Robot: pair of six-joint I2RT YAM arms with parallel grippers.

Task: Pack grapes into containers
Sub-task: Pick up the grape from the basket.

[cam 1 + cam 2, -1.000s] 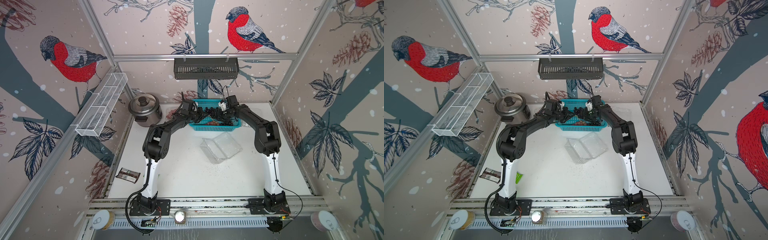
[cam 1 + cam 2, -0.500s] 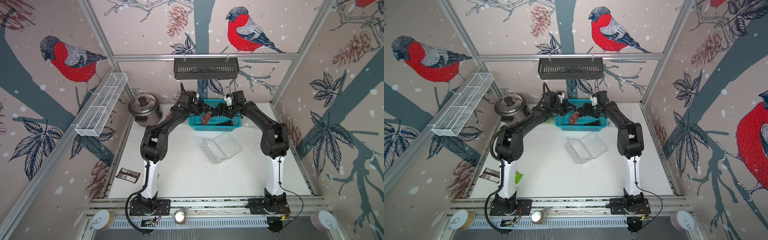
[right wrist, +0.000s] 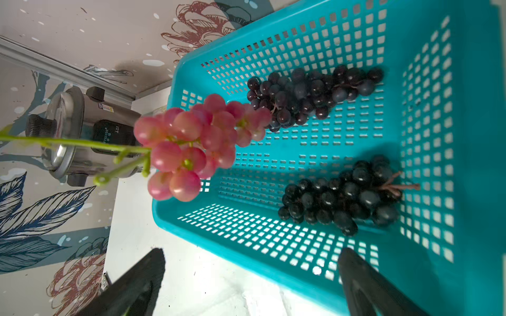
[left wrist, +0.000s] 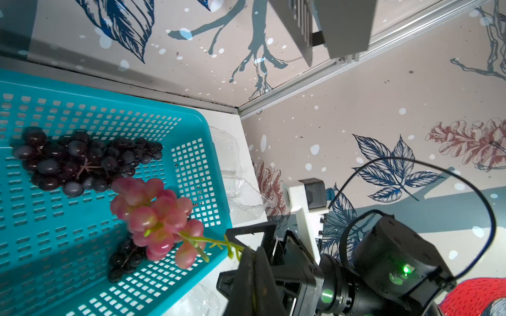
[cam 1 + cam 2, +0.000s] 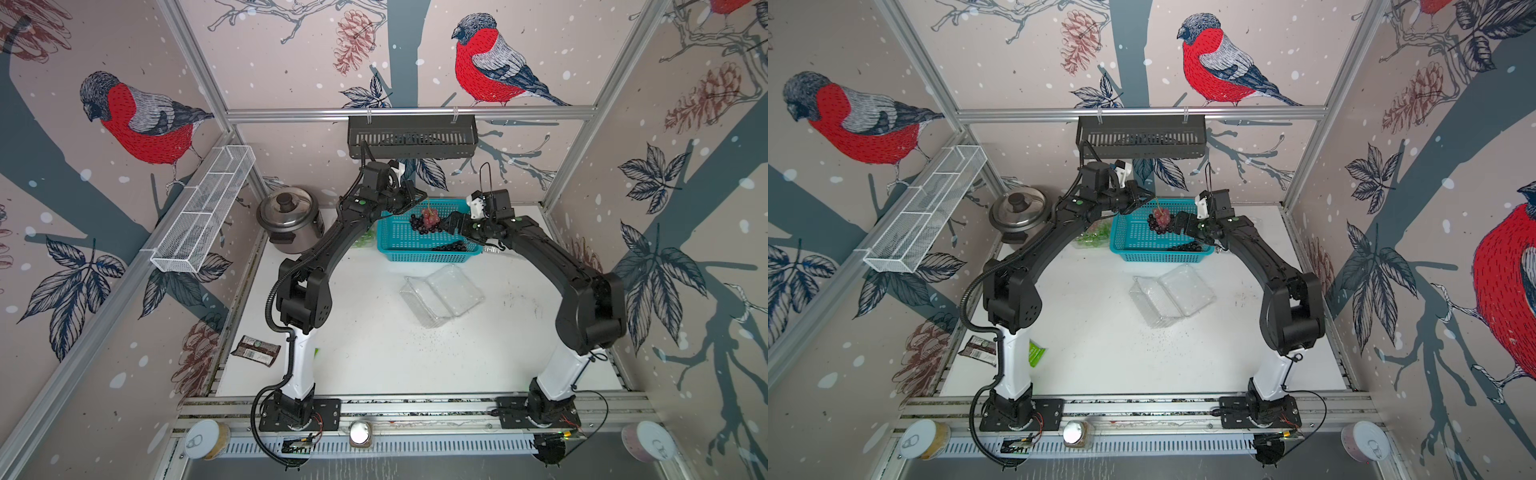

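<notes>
In both top views the left gripper (image 5: 420, 199) (image 5: 1148, 195) is closed on the stem of a red bunch (image 5: 431, 217) (image 5: 1161, 216), which hangs over the basket (image 5: 424, 258) (image 5: 1158, 257). The right gripper (image 5: 451, 224) (image 5: 1179, 222) sits just beside that bunch, also over the basket. A dark bunch (image 5: 453, 246) lies inside along the near wall. An open punnet (image 5: 442, 295) (image 5: 1173, 299) lies on the table (image 5: 374, 353), apart from the basket and nearer the arm bases. The cooker (image 5: 286, 216) stands on the left arm's side. Partly hidden behind that arm, just beside the basket, is what looks like green grapes (image 5: 1094, 237) in clear plastic

In the left wrist view the fingers (image 4: 254, 273) are pressed together on the green stem (image 4: 216, 242), with the red bunch dangling from it above the basket floor. One dark bunch lies further in, and a second dark bunch (image 4: 123, 260) shows partly under the red one. Clear punnets (image 4: 243, 197) lie just beside the basket's end wall

In the right wrist view the right gripper's two fingers (image 3: 137, 284) stand wide apart with nothing between them, outside the basket's near wall. The red bunch hangs past them at the basket's cooker end, and both dark bunches rest on the floor
</notes>
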